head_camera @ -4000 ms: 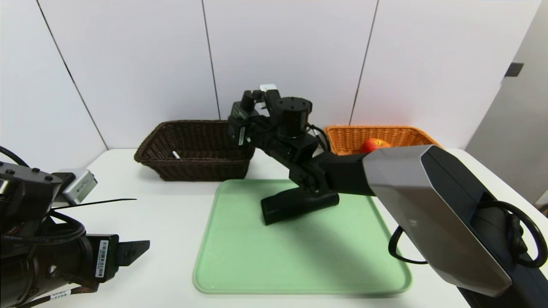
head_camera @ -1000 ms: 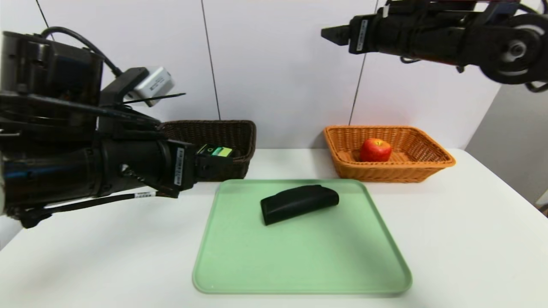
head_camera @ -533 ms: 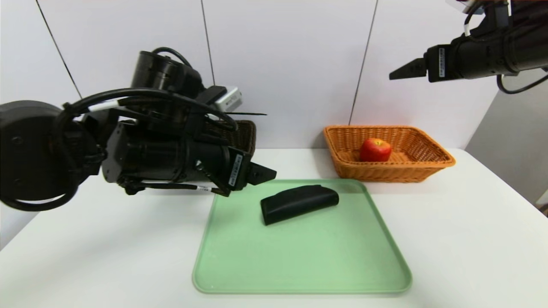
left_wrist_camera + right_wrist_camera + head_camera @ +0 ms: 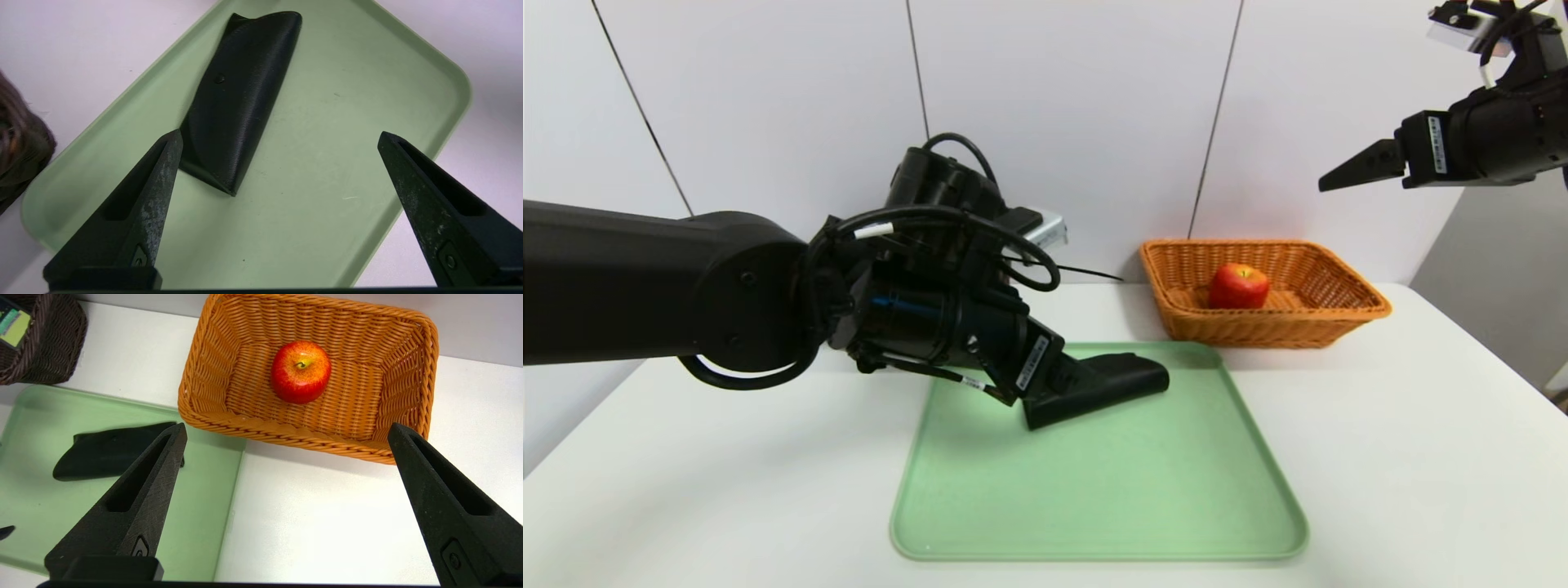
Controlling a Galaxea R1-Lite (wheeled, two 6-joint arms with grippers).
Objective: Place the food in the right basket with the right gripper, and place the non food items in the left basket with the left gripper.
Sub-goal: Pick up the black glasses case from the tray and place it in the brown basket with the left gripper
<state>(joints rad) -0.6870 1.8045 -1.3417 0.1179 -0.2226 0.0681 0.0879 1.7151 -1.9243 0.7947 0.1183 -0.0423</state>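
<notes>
So the left gripper (image 4: 278, 139) is hanging over the green tray (image 4: 1094, 506) with its fingers spread wide, nothing between them. The black case (image 4: 1111, 384) lies flat on the tray's far half, long axis running roughly 8 to 2 o'clock in the head view, and one fingertip (image 4: 173, 141) sits just beside its near end, can't tell if it touches. The right gripper (image 4: 1339, 178) is parked up high at about 2 o'clock, fingers also wide apart and empty. A red apple (image 4: 1239, 286) sits in the orange basket (image 4: 1339, 314) at 1 o'clock from the tray. The dark brown basket (image 4: 53, 359) is mostly hidden behind the left arm.
</notes>
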